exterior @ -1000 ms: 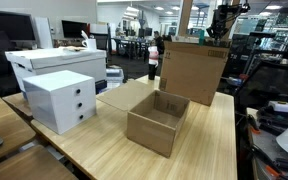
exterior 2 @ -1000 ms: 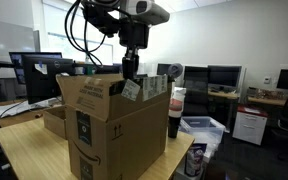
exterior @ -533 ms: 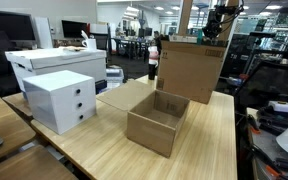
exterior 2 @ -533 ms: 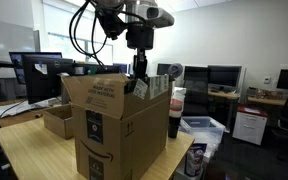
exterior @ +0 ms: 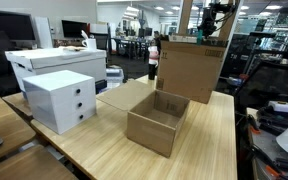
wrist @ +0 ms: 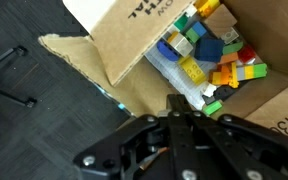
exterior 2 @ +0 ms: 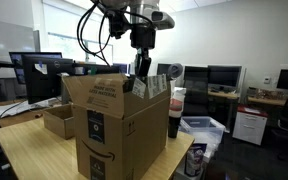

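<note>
Desk [exterior: 214, 140] of pale wood is carrying everything in the scene. A tall cardboard box [exterior: 192, 70] is standing at one end of the desk, its top flaps standing open, and it is showing its printed side in an exterior view [exterior 2: 114, 125]. The robot arm [exterior 2: 134, 15] is reaching down from above, right over that open top. A white drawer unit [exterior: 59, 100] is sitting well apart from the tall box, toward the opposite side of the desk. Between them a small open box [exterior: 157, 122] is resting with its top facing up. A white and black bottle [exterior 2: 174, 112] is standing just beside the tall box.

The end effector [exterior 2: 140, 72] is hovering at the rim of the tall cardboard box, near one raised flap [wrist: 94, 60]. In the wrist view the end effector [wrist: 187, 105] is showing its fingers clenched together; whether they are pinching anything cannot be told. Toy bricks [wrist: 209, 55] in yellow, green, blue and red are lying inside the tall cardboard box, directly below the fingertips.
</note>
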You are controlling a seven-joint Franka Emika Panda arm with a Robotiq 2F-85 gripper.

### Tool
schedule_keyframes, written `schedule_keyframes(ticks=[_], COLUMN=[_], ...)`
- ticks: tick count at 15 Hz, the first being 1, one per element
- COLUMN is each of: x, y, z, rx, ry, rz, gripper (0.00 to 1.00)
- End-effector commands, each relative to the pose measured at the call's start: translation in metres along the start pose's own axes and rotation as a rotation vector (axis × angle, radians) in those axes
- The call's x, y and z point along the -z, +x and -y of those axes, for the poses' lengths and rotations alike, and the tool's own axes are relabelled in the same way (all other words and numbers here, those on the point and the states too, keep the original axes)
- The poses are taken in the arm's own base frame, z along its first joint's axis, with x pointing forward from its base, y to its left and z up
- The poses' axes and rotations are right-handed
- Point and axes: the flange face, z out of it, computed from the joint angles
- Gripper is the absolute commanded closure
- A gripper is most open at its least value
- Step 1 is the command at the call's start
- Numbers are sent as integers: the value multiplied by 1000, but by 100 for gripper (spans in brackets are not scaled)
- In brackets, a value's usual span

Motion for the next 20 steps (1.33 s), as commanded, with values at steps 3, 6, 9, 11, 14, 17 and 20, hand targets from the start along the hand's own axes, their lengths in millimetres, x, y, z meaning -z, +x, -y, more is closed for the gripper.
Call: schedule_keyframes(ticks=[3,6,9,11,14,17,20], x=[8,8,9,6,-5,-16,-22], y=[8,0,-22,-41,-84,-125,-168], z=[35,41,50,57,64,67,71], rx=[15,-19,-95,-154,-252,-335,-434], ry=[-42,-71,-95,-120,-163,-187,-212], rz=[62,99,103,89,103,121,106], gripper=[96,96,96,96,96,96,96])
